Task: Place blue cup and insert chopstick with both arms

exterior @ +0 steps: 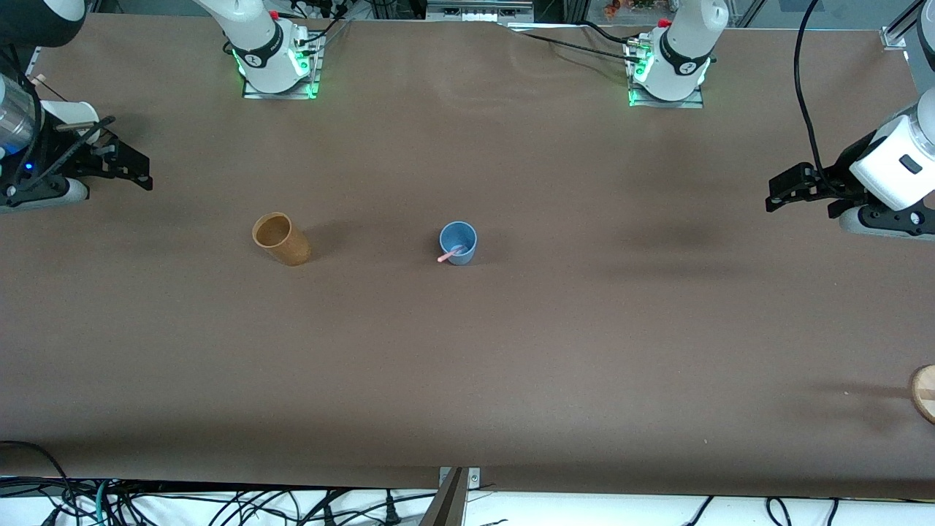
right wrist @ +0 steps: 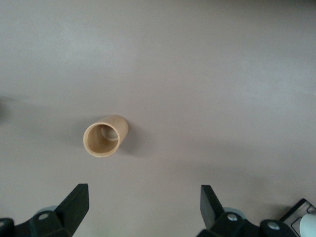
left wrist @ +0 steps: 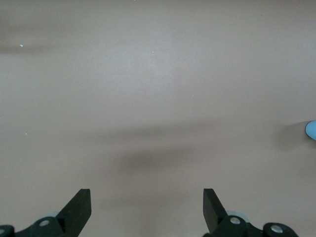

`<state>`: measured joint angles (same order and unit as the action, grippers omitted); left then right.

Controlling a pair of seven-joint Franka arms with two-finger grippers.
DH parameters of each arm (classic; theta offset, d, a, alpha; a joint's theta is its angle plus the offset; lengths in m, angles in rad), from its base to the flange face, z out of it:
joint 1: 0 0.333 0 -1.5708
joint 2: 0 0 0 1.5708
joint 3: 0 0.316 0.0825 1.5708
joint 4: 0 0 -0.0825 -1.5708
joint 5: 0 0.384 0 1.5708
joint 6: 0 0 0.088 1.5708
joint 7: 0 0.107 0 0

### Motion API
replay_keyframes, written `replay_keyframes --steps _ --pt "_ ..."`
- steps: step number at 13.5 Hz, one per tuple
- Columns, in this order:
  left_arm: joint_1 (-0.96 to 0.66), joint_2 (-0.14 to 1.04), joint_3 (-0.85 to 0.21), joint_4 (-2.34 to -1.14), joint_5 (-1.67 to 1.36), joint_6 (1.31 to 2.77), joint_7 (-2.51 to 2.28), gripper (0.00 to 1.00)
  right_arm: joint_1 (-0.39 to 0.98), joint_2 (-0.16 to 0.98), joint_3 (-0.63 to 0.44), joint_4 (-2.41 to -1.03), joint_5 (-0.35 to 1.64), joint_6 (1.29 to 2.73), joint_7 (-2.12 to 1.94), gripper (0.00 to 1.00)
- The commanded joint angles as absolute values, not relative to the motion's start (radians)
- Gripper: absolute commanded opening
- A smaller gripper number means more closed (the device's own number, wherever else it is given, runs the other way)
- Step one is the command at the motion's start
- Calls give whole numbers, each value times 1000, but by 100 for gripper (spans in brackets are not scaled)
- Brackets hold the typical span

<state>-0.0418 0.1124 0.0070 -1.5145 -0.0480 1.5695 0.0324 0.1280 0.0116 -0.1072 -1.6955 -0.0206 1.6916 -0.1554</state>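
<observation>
Right gripper (exterior: 139,175) of mine hangs wide open and empty over the right arm's end of the table (exterior: 467,365). Next comes the brown cup (exterior: 281,238), upright; then the blue cup (exterior: 458,242), mid-table, with the chopstick (exterior: 450,255) leaning inside it. My left gripper (exterior: 778,196) hovers over its own end, fingers spread, holding nothing.

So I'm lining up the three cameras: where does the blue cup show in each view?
Front view: the blue cup stands mid-table, upright, the chopstick in it.
Left wrist view: only a sliver of the blue cup shows at the picture's edge.
Right wrist view: not in it; the brown cup is.
Shared landmark: the brown tabletop.
</observation>
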Motion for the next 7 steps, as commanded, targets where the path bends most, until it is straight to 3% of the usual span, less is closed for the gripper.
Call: replay_keyframes --steps 1,7 --pt "-38 121 9 -1497 -38 1571 60 100 109 3 -94 -1703 -35 1713 -158 100" --pt "-38 124 11 -1497 -35 1571 60 100 117 3 -89 -1681 -41 1704 -158 100"
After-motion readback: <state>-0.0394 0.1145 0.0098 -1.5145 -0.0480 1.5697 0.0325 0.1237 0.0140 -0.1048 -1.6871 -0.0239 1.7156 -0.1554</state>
